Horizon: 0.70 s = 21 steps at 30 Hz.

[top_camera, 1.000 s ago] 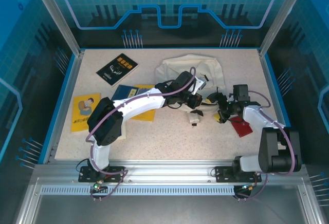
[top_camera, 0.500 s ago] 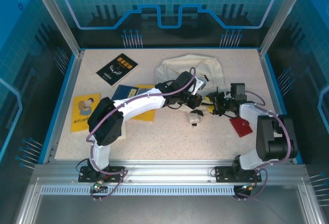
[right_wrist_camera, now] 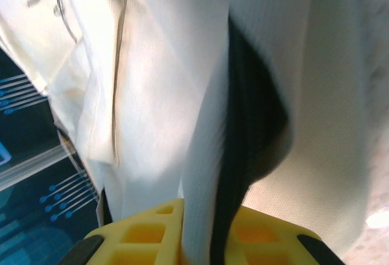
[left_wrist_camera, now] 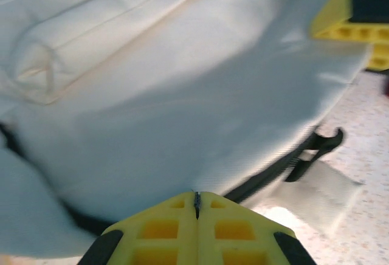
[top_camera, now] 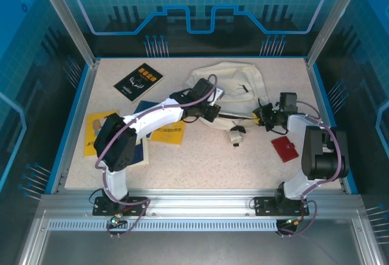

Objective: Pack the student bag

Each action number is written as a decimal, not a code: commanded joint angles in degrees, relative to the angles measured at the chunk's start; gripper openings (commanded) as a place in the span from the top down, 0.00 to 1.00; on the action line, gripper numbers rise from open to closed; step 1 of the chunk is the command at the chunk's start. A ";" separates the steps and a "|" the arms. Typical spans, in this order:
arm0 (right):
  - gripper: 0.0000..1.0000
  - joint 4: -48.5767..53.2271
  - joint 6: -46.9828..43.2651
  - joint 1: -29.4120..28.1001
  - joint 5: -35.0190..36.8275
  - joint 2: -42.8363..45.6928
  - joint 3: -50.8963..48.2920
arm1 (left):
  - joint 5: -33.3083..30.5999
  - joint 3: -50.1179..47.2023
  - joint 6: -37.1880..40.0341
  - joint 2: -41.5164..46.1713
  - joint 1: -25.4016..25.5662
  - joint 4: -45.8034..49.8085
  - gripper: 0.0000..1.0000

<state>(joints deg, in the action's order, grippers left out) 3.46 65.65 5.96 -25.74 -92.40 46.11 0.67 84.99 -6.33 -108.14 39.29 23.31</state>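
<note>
- The student bag lies slumped on the far part of the table. Its cream fabric is rumpled, and no wide mouth shows from above.
- The left gripper sits at the bag's near-left edge. In its wrist view the yellow fingers are pressed tight together, and the cloth runs down to a point at their seam, so it appears to be grasping the bag's zipper pull.
- The right gripper is at the bag's near-right edge. Its wrist view shows a fold of white fabric and a dark strap passing between its yellow fingers, so it is closing on the bag.
- I judge the step in hand to be opening or spreading the bag, with the left arm holding the zipper pull and the right closing on the fabric. Packing itself looks not yet begun.
- The things to pack are all outside the bag. A black book lies well to its left, a yellow book and a blue-and-yellow one sit to its near left, and a red wallet lies just near of its right side.
- The next move probably calls for drawing the two grips apart and upward to find the opening.
- One arm must then let go to fetch an item, while the other holds the mouth open against the limp cloth.
</note>
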 commanded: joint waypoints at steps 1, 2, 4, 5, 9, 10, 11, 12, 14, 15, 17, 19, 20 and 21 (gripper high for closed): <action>0.84 6.13 -7.43 2.96 3.86 -2.67 2.81 | -1.31 -1.26 1.83 1.24 -2.18 1.12 1.00; 0.84 7.12 -8.58 3.38 3.96 -3.29 3.72 | -1.07 -0.94 1.96 0.80 -2.58 0.83 1.00; 0.83 8.10 -10.37 3.92 3.67 -3.90 3.95 | -0.07 0.08 1.77 -0.15 -3.01 0.52 1.00; 0.82 8.14 -10.98 3.97 2.92 -3.91 5.65 | 1.00 0.77 1.72 -0.67 -3.03 0.40 1.00; 0.65 11.35 -14.76 2.94 2.25 -1.37 7.04 | 5.56 1.85 -0.31 -1.50 -2.44 -1.54 1.00; 0.59 13.18 -16.27 2.42 3.16 -0.16 7.45 | 6.11 1.76 -0.86 -1.47 -2.21 -2.13 1.00; 0.52 14.55 -17.90 1.96 3.90 1.27 7.86 | 6.55 1.80 -1.37 -1.31 -2.06 -2.55 1.00; 0.46 16.25 -19.76 1.51 4.59 2.49 8.43 | 6.78 1.77 -1.88 -1.22 -2.00 -2.73 1.00; 0.37 21.21 -23.97 -0.27 8.27 5.04 10.22 | 6.51 1.26 -3.00 -0.29 -1.99 -3.18 1.00; 0.35 23.40 -25.85 -1.42 10.04 5.99 11.11 | 6.25 1.01 -3.20 0.29 -1.96 -3.25 1.00; 0.32 27.48 -29.78 -4.44 14.41 7.66 13.07 | 5.76 0.25 -4.22 1.84 -2.09 -3.25 1.00; 0.31 29.66 -33.28 -7.43 16.07 8.27 14.86 | 6.60 -0.52 -5.11 3.29 -2.28 -3.56 1.00; 0.31 30.76 -34.57 -9.18 16.74 8.27 16.00 | 7.24 -1.21 -5.47 4.01 -2.28 -4.06 1.00; 0.31 31.83 -35.06 -10.60 17.03 8.04 17.08 | 7.91 -1.83 -5.75 4.55 -2.34 -4.74 1.00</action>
<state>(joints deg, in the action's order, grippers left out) 27.86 37.45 -1.30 -12.71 -84.86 60.64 5.91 84.36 -9.91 -107.66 37.06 20.62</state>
